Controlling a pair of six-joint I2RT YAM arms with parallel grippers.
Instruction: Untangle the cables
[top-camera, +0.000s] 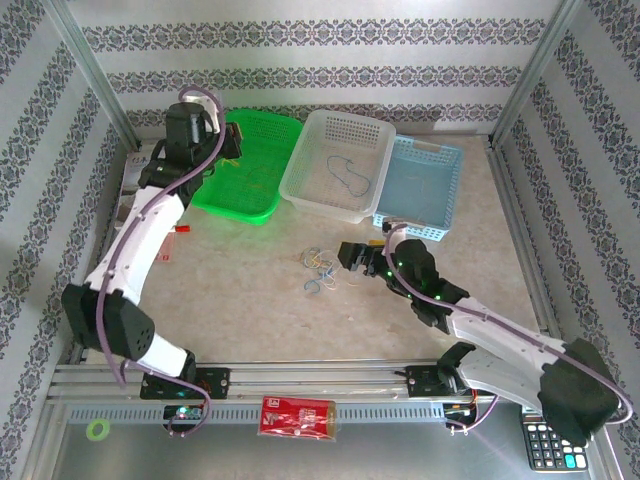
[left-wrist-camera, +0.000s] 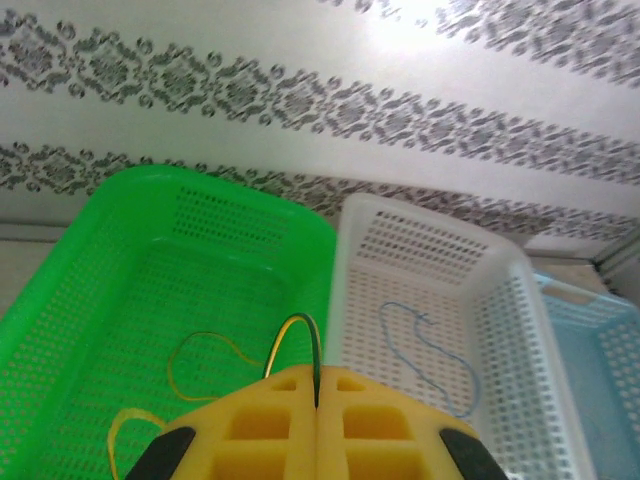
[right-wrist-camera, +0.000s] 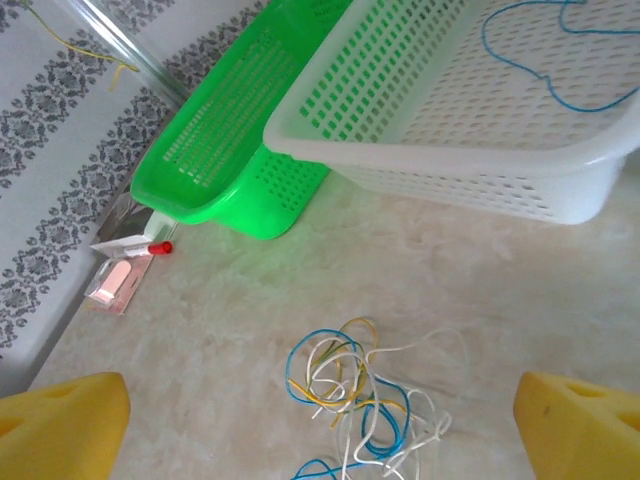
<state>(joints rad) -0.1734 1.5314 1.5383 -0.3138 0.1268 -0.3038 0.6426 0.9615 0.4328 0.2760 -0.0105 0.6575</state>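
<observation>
Left tool (left-wrist-camera: 316, 388) pinching yellow cable (left-wrist-camera: 291, 322), over green basket (left-wrist-camera: 62, 288)

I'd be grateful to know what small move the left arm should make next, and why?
Probably open the left gripper: it is shut on a yellow cable over the green basket, where another yellow cable already lies, so letting go should drop it in with its match.

Left end effector (left-wrist-camera: 316, 388) pinched closed, right end effector (right-wrist-camera: 320, 410) spread wide.
</observation>
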